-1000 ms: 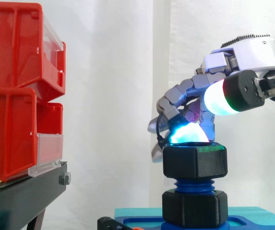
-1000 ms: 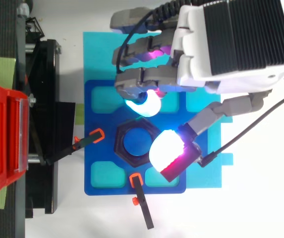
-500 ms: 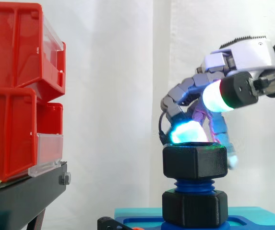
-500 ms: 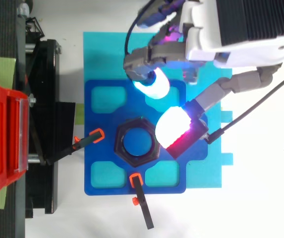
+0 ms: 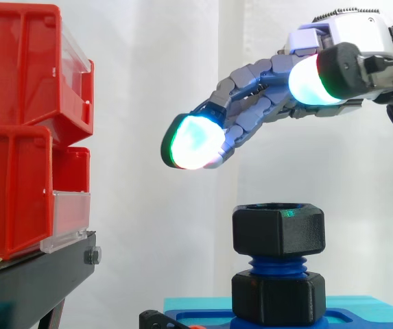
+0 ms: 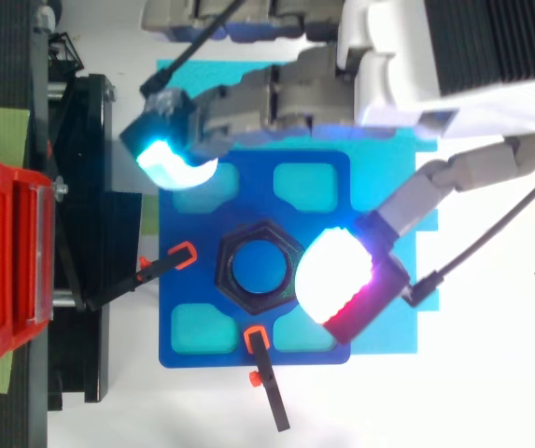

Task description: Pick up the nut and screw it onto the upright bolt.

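A black hex nut (image 5: 278,229) (image 6: 258,271) sits on the top of the upright blue bolt (image 5: 276,264), above a second black nut (image 5: 278,296) at the bolt's foot. The bolt stands on a blue fixture plate (image 6: 192,336). My hand (image 5: 340,48) (image 6: 435,47) hovers above and to the right of the nut, clear of it. Its fingers (image 5: 247,103) are stretched out straight to the left, and the thumb (image 6: 337,280) hangs beside the nut's right edge in the top view. Nothing is held.
Stacked red bins (image 5: 25,130) on a black stand (image 5: 31,281) fill the left side. A cyan mat (image 6: 384,159) lies under the blue plate. Two black clamps with orange tips (image 6: 178,257) (image 6: 260,350) hold the plate at its left and front.
The fingers have uncurled from the nut's top and stretched out leftward. The hand has risen, leaving the nut on the bolt.
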